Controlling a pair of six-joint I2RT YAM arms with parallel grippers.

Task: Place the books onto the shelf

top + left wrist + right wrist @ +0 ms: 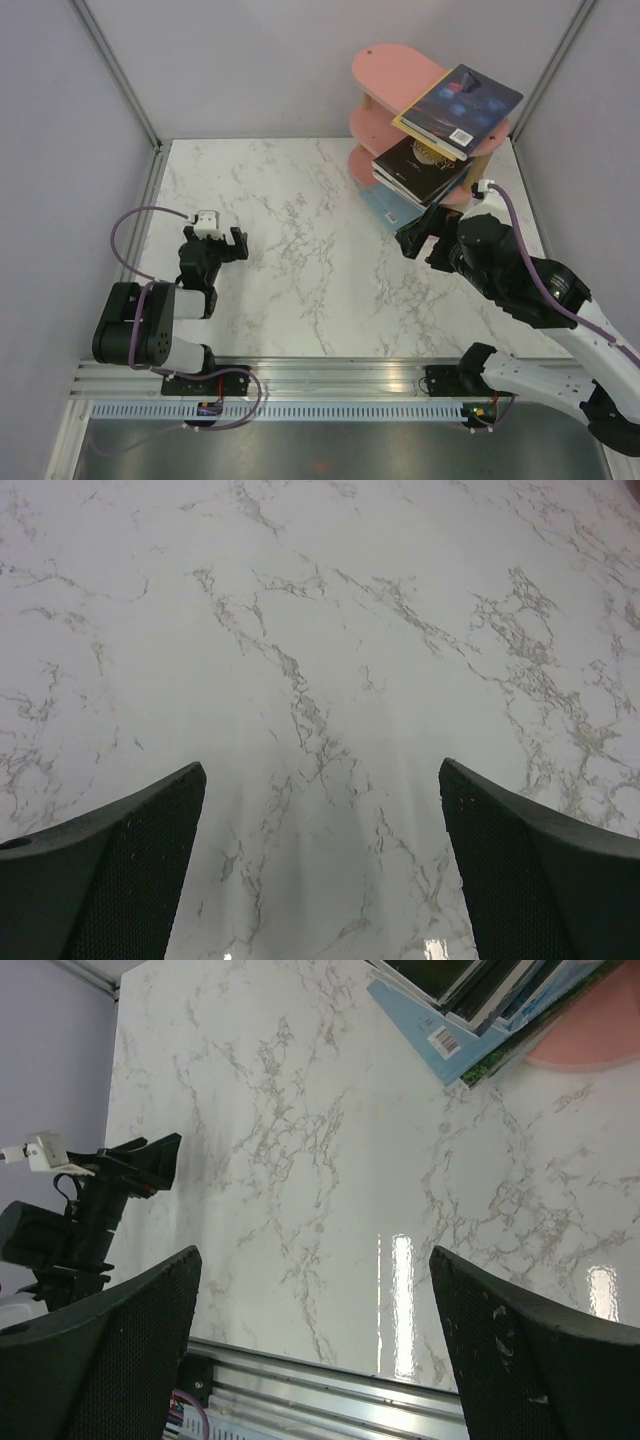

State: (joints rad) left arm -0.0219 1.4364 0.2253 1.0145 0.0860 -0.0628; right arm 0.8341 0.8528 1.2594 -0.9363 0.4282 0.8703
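Note:
The shelf (385, 65), pink oval boards on light wooden posts, stands at the table's back right. Books lie on all three tiers and stick out toward the front left. A dark purple-blue book (462, 102) rests on a yellow one on the top board, and a black book with a gold title (425, 165) tops the middle stack. Low down lies a light blue book (388, 207), seen again as the light blue book (430, 1020) over a green-edged one beside the pink bottom board (590, 1035). My right gripper (420, 235) (312, 1254) hangs open just in front of the shelf, facing left. My left gripper (215, 240) (320, 768) is open over bare marble at the left.
The marble table (300, 250) is boxed in by grey walls with metal corner posts (115, 70). An aluminium rail (330, 385) runs along the near edge and carries both arm bases. The left arm (90, 1210) shows in the right wrist view. Purple cables loop by each arm.

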